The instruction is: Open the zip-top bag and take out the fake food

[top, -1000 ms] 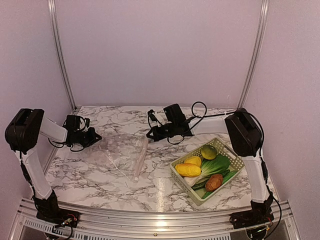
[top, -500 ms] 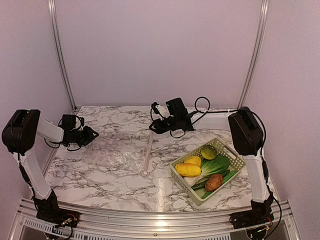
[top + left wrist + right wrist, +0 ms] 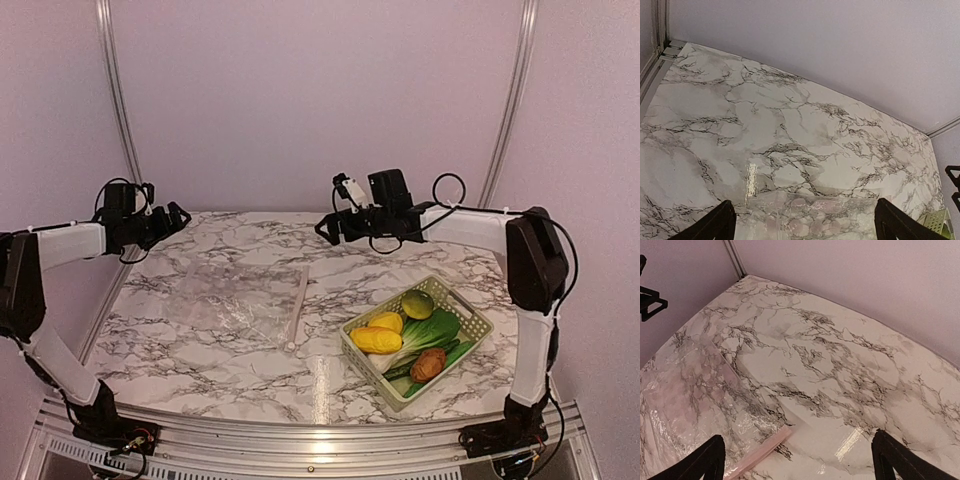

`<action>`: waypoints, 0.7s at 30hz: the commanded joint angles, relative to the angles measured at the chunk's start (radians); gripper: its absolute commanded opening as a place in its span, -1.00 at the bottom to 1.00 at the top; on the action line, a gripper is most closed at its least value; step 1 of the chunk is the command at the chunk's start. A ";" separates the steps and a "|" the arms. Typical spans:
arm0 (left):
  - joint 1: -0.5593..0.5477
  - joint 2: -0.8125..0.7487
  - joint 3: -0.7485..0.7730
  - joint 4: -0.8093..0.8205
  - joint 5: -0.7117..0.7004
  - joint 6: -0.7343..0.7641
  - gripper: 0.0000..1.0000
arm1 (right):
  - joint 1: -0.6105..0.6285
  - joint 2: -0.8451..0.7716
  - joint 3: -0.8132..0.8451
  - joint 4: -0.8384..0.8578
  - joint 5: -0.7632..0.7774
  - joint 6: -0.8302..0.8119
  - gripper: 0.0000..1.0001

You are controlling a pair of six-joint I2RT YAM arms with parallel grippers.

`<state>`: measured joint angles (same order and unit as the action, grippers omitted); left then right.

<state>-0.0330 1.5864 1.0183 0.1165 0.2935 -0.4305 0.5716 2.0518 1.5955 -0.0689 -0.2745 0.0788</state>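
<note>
The zip-top bag [image 3: 235, 300] lies flat on the marble table, with nothing visible inside it and its whitish zipper strip [image 3: 297, 305] toward the right. The fake food sits in the lattice basket [image 3: 470, 318]: mango [image 3: 417, 303], lemon [image 3: 387, 321], orange-yellow fruit [image 3: 375, 340], bok choy [image 3: 428, 330], potato [image 3: 428, 364]. My left gripper [image 3: 172, 217] hovers at the back left, open and holding nothing, above and behind the bag [image 3: 805, 217]. My right gripper [image 3: 328, 228] hovers at the back centre, open and holding nothing, with the bag's zipper corner [image 3: 760, 450] below it.
The basket stands at the front right of the table [image 3: 250, 360]. Aluminium frame posts [image 3: 120, 110] rise at the back corners in front of plain walls. The basket's corner [image 3: 940, 220] shows at the lower right of the left wrist view.
Both grippers opened from shut and let go of the bag. Both arms rose and moved apart. The bag settled flat on the table.
</note>
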 commanded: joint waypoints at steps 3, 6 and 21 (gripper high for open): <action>-0.109 -0.112 0.062 -0.209 -0.170 0.119 0.98 | -0.032 -0.191 -0.116 0.013 -0.023 -0.020 0.97; -0.206 -0.154 0.044 -0.214 -0.264 0.154 0.98 | -0.034 -0.297 -0.212 0.024 -0.018 -0.019 0.97; -0.459 -0.190 -0.119 -0.127 -0.419 0.138 0.98 | -0.096 -0.740 -0.758 0.181 0.024 0.064 0.97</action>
<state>-0.4911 1.4200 0.9474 -0.0326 -0.0917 -0.2844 0.4866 1.3628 0.8917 0.0547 -0.2634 0.1123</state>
